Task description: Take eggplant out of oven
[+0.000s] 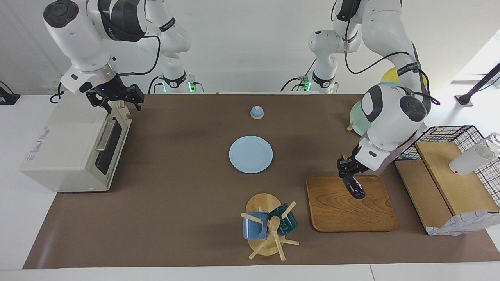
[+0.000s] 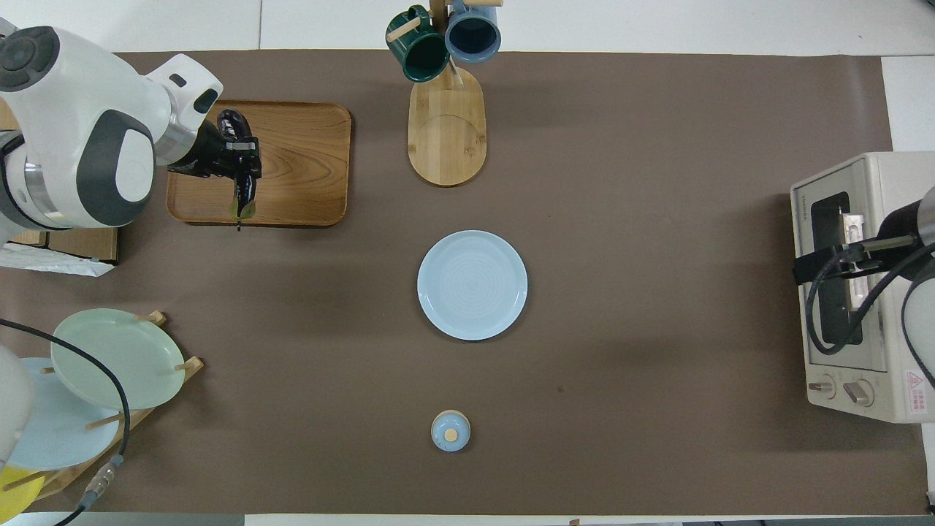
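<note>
Eggplant hangs from your left gripper over the wooden tray, stem end sticking out past the jaws and the glossy body drooping toward the wood; the jaws are clamped tight around its middle, and from the facing view the lower tip looks close to the tray yet I cannot tell whether it touches; so the eggplant is already out of the oven, which sits at the right arm's end of the table with its door shut. Judged from this, the step in hand is setting the eggplant down; lower the left gripper gently until the hanging end rests on the wood, then ease the wrist over so the body lies flat along the tray rather than dropping from height; it is smooth and rounded, so it may roll if released while tilted; aim for the middle of the tray, away from the rim; open the jaws only once the weight is carried by the tray, and lift straight up so the fingers do not drag it. Your right gripper waits over the oven's top front edge, above the door handle, jaws spread wide and empty; leave it there; the blue plate and the mug rack are well clear of your path.
</note>
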Controlling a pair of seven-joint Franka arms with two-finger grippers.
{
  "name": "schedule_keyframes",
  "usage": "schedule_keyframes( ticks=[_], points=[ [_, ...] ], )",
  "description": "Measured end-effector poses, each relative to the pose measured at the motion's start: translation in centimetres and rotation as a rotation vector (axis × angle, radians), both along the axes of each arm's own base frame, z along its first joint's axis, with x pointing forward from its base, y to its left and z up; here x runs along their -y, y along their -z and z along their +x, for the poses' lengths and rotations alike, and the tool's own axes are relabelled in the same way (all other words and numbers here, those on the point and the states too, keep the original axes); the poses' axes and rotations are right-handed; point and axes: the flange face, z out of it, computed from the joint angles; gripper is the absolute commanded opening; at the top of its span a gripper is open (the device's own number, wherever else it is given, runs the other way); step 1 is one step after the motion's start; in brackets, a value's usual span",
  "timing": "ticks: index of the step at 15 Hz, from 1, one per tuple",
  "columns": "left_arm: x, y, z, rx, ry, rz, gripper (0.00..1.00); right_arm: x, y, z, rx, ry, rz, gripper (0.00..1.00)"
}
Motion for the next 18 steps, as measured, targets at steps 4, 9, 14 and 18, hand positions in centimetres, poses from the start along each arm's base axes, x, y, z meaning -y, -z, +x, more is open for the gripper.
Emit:
schedule_keyframes(
  ticks=[4,9,14,18],
  points=[
    [-1.7,5.6,3.7,0.039,0.011,0.063,0.0,0.0,-0.2,1.1,0.003,0.004,0.001,1.0],
    [-0.7,6.7,3.9,0.064,0.034,0.07,0.0,1.0,0.0,1.4,-0.003,0.03,0.002,1.0],
    [-0.7,7.2,3.7,0.057,0.06,0.082,1.0,1.2,1.0,1.9,-0.019,0.044,0.023,1.0],
    [-1.2,4.4,3.9,0.046,0.05,0.081,1.0,2.0,-0.9,2.0,0.011,0.074,0.034,1.0]
  ],
)
